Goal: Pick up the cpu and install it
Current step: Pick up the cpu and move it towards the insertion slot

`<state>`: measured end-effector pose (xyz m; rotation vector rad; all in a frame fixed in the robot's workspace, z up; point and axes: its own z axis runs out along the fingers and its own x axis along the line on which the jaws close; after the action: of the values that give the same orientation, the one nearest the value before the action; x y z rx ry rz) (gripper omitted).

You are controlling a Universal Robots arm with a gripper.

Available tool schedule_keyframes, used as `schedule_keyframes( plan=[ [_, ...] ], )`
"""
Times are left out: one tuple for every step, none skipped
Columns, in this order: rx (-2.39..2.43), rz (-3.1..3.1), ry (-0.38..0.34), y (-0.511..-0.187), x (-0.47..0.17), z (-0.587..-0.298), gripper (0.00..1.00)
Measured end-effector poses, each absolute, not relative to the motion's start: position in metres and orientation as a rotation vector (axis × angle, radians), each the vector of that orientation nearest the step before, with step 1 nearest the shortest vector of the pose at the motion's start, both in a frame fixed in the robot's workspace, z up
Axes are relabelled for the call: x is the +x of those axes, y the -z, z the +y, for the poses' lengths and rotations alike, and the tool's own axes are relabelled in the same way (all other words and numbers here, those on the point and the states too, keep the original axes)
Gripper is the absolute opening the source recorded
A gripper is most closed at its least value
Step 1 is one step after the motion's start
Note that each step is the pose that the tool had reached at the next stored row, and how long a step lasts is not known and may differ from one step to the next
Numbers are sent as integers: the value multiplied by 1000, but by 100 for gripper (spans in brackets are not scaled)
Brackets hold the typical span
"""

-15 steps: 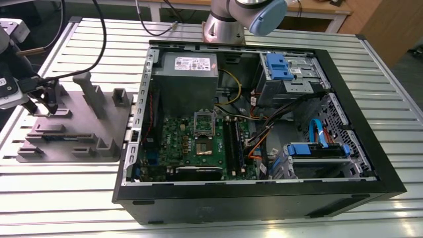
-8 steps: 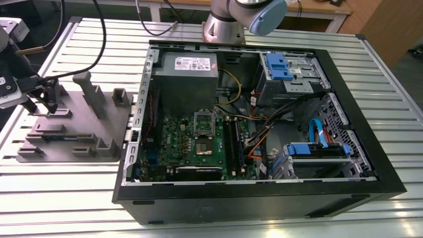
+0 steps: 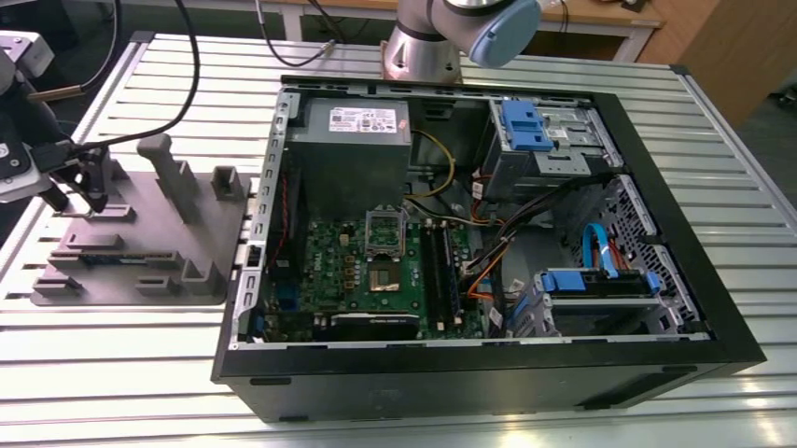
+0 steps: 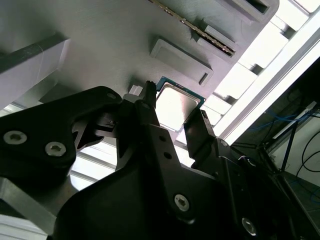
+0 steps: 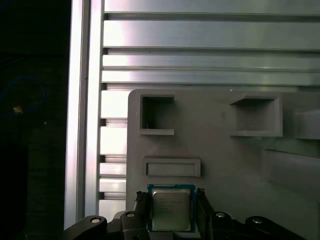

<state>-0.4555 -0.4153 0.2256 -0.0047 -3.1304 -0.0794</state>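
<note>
The cpu [image 5: 171, 210], a small square chip with a silvery top and a green rim, is seen held above a grey holder tray [image 5: 215, 150] in both wrist views. It is clamped by the end effector [image 5: 171, 194], whose two dark fingers [image 5: 141, 205] are closed against opposite edges of the chip (one on each side, the metal top left uncovered between them). Just beside the cpu, a shallow rectangular raised frame [image 5: 172, 167] is moulded into the tray, and past that two square holders stand up from it.

In the exterior view the end effector is found at the exterior view's left, lowered over the left part of the tray, from which several grey posts [image 3: 168, 173] stand up. The tray is set on a slatted metal desk [image 3: 498, 425]. Right beside it, toward the exterior view's right, an open black computer case [image 3: 498, 378] is laid on its side on the same desk. A green motherboard [image 3: 336, 280] is seen in the lower left part of the case, with a square socket [image 3: 383, 277] near its middle and long black memory slots [image 3: 430, 266] just beside that. A grey power supply box [image 3: 355, 149] is mounted above the motherboard in the frame, and blue drive brackets [image 3: 524, 121] are seen at the case's upper right. The arm's base [image 3: 424, 51] is placed at the top centre of the frame, behind the case.
</note>
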Motion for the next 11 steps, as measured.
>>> schedule_keyframes(
  plan=[
    [-5,-3130,79,-226,-455,-415,47],
    [-5,-3130,79,-227,-455,-415,47],
    [-5,-3130,79,-228,-455,-415,47],
    [-5,-3130,79,-228,-455,-415,47],
    [-5,-3130,79,-228,-455,-415,47],
    [-5,-3130,79,-228,-455,-415,47],
    [-5,-3130,79,-229,-455,-415,47],
    [-5,-3130,79,-229,-455,-415,47],
    [-5,-3130,79,-229,-455,-415,47],
    [-5,-3130,79,-230,-455,-415,47],
    [-5,-3130,79,-230,-455,-415,47]
  ],
)
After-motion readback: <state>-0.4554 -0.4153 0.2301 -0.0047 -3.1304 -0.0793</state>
